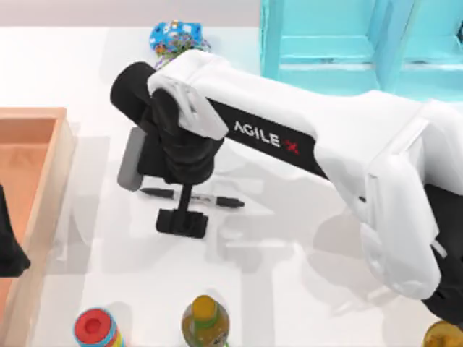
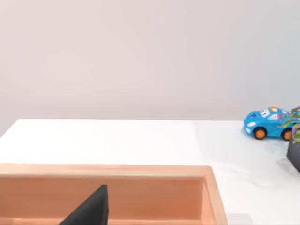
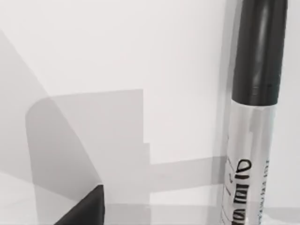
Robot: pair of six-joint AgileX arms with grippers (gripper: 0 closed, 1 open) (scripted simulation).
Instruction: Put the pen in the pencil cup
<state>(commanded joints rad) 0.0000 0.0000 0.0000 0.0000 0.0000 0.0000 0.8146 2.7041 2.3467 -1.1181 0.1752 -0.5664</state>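
The pen (image 1: 217, 200) lies flat on the white table, black with a pale printed middle band (image 3: 248, 168). My right gripper (image 1: 185, 208) points down over the pen's middle and stands open. One dark fingertip (image 3: 89, 206) hangs above the bare table, apart from the pen. A grey part of the right wrist shows just beyond the pen. My left gripper (image 1: 9, 249) is parked open over the wooden box at the left edge, its fingertip (image 2: 91, 208) inside the box.
A wooden box (image 1: 51, 155) fills the left side. A blue toy car (image 1: 173, 37) sits at the back, next to a turquoise cabinet (image 1: 347, 36). A red-capped container (image 1: 98, 329), a yellow-green bottle (image 1: 205, 318) and another bottle (image 1: 445, 336) line the front edge.
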